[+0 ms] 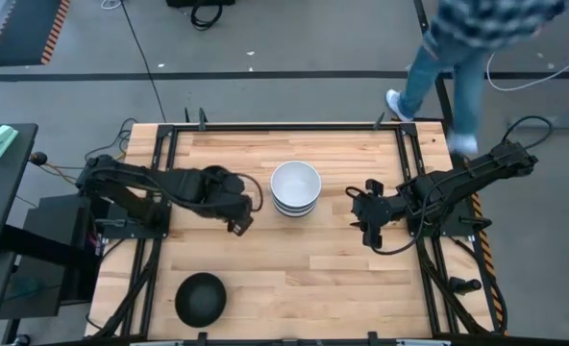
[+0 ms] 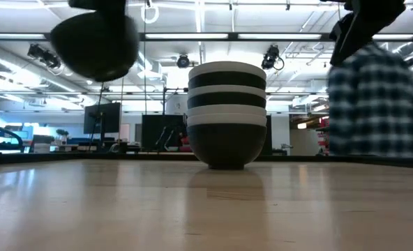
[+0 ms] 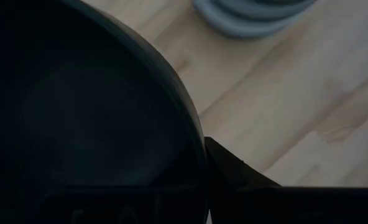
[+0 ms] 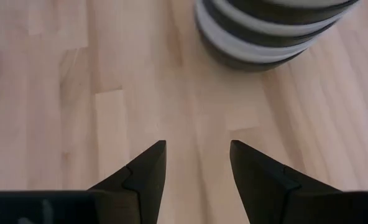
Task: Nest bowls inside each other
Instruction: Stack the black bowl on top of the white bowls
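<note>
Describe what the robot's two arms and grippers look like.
Both arms are dark, jointed, with black cables looping alongside them. The right gripper ends in two black, wedge-shaped fingers tapering to points. The left gripper is equally black and blocky.

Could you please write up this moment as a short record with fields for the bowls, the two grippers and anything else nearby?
stack: nested black and white bowls at the table's middle, a white one on top
held bowl: black bowl lifted off the table, left of the stack
loose bowl: black bowl near the front left corner
left gripper: shut on the held bowl
right gripper: open, empty, right of the stack
nearby: person behind the table
</note>
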Robot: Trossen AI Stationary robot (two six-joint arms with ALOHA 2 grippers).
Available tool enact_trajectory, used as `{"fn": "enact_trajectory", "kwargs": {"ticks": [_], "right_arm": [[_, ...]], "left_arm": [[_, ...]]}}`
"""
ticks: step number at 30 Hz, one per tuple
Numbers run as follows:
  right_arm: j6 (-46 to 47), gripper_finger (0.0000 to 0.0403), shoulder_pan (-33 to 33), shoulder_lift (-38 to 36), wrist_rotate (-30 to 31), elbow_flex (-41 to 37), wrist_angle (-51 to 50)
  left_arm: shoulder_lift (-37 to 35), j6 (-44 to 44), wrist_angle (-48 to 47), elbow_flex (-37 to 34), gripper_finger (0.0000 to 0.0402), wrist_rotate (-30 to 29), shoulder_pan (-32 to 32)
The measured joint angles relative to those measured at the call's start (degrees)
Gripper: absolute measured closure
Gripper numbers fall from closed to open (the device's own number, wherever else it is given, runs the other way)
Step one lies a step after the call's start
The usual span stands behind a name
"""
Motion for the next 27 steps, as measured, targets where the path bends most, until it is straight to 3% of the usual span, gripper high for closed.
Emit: {"fn": "enact_trajectory", "kwargs": {"ticks": [4,8,15,20,27], "right_arm": [[-2.04,0.0218,-1.38,0.00,5.13,0.00,-0.63],[-4.08,0.0226,-8.24,0.00,6.27,0.00,-1.75],[-11.32,0.0302,-23.19,0.00,3.88,0.00,-0.56],[-18.31,0.0390,-33.86,0.02,-2.05,0.00,3.85],[-23.48,0.0398,-48.03,2.07,-16.12,0.00,12.83]], "left_arm": [[1.90,4.48,0.28,5.50,0.0391,-1.32,1.56],[5.42,9.33,0.89,10.85,0.0391,-1.32,2.76],[13.60,17.48,-3.13,22.09,0.0391,-1.31,4.32],[18.94,17.67,-10.76,30.88,0.0391,-2.41,5.89],[23.81,22.34,-10.80,38.49,0.0391,-2.57,7.40]]}}
